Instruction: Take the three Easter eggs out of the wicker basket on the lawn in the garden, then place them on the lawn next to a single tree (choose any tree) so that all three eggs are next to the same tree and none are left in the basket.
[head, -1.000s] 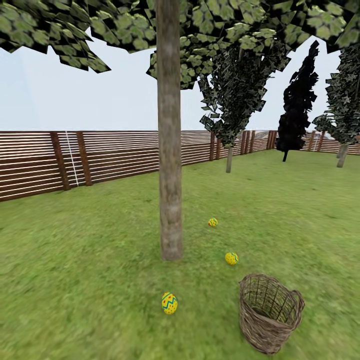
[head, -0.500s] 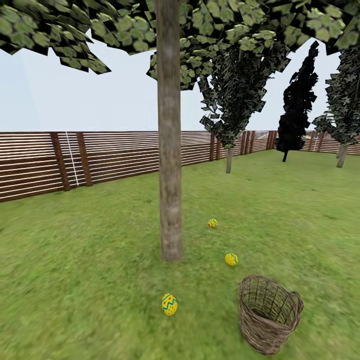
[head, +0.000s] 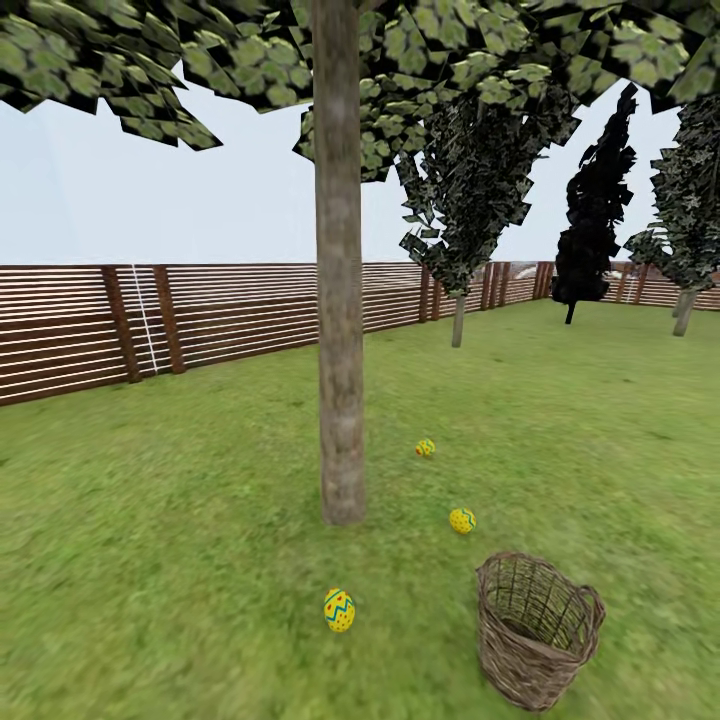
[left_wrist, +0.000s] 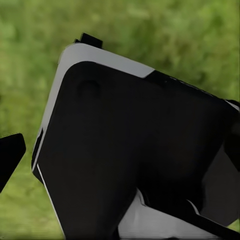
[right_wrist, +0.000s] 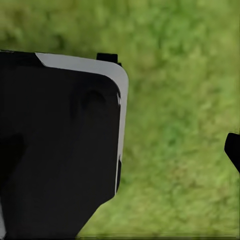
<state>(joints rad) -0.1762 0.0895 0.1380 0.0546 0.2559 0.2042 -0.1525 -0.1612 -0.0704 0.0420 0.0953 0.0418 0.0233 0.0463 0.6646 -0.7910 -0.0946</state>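
Already out of the wicker basket (head: 538, 630): 3 Easter eggs (head: 339, 609) on the lawn (head: 150, 560), ringing the tree (head: 340, 400) from 6 to 3 o'clock, evidently set close deliberately. Basket apparently empty at 4 o'clock. Pincer openings impossible to tell.

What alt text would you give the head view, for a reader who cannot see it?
Three Easter eggs lie on the lawn around a tree trunk, outside an apparently empty wicker basket. A slatted wooden fence stands behind.
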